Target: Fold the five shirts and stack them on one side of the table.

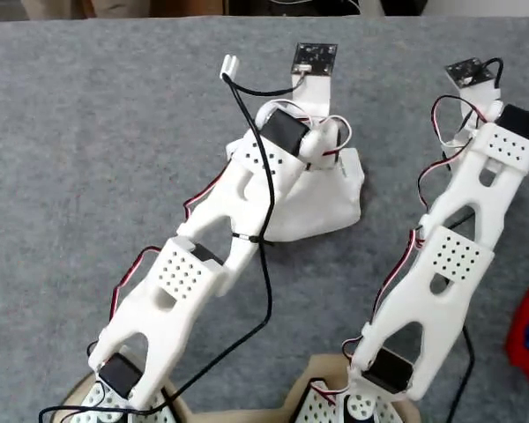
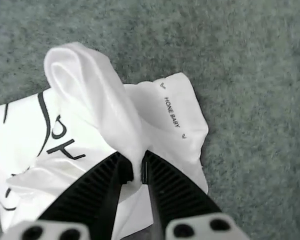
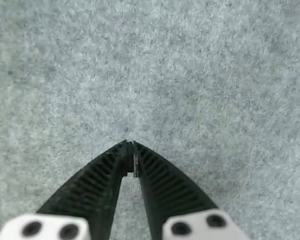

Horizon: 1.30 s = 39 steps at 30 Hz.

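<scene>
One white shirt [image 1: 322, 207] bunched at middle of table [image 1: 88, 132]. Left end effector [image 2: 137, 171] clamped on raised fold, cloth pinched between jaws. Right end effector [image 3: 131, 161] closed, empty, above bare table. Fabric soft, light, floppy: will likely sag; hems, corners look best to grab.

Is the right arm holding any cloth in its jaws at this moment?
No, the right arm has its jaws shut on nothing, above the grey table cover.
</scene>
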Available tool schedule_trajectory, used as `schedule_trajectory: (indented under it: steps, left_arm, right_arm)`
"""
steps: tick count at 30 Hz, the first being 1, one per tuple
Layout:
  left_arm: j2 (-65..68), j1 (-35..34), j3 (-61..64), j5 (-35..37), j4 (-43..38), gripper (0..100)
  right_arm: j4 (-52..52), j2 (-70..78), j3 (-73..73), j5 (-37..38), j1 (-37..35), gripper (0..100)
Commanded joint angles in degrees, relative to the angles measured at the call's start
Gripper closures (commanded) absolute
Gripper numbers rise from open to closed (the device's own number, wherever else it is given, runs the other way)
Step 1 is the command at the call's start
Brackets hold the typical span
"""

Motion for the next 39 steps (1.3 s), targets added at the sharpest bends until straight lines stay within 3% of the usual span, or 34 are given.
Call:
schedule_trajectory:
  steps: [1,17,23,28,36,39]
  left_arm:
    - [-1.19,1.23,-2.90,1.93,-2.55,98]
    - [-0.75,4.31,-2.46,4.13,-6.33,98]
    - [-0.75,4.04,-2.37,10.11,-5.71,81]
    - [-1.19,3.52,-2.73,12.48,-5.36,76]
    - [-1.19,-8.09,-2.90,12.13,-3.25,78]
    - [-0.92,-13.19,-2.90,7.82,-0.26,83]
  right_arm:
    - [-1.05,-0.22,-2.51,0.62,-0.40,99.0]
    - [-1.14,-0.13,-2.42,0.79,-0.66,99.0]
    - [-1.23,-0.13,-2.42,0.44,-0.66,99.0]
    - [-1.93,-0.13,-2.24,0.26,-0.66,99.0]
    - [5.01,-1.71,-6.99,-0.44,-3.74,99.0]
    - [9.93,-2.07,-12.26,-2.29,-8.48,99.0]
